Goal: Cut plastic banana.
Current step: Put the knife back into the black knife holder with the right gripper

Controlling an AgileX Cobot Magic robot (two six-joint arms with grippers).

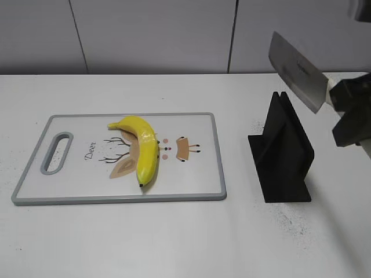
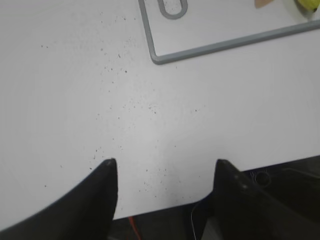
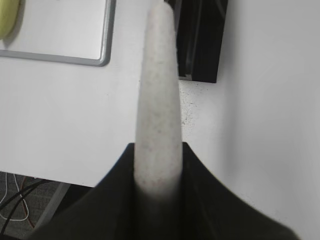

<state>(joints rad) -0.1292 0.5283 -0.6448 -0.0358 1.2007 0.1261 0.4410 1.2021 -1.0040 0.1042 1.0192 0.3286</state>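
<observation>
Knife [image 1: 297, 70] hangs tilted above the stand [image 1: 282, 152], clamped in right jaws.

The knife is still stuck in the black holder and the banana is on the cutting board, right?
Not quite. The knife is out of the black holder, held up in the air by the right end effector, as the exterior view shows. The banana is indeed on the cutting board.

Exterior: frontal slant down; wrists: close, downward; all share cutting board [image 1: 213, 152] edge.
</observation>
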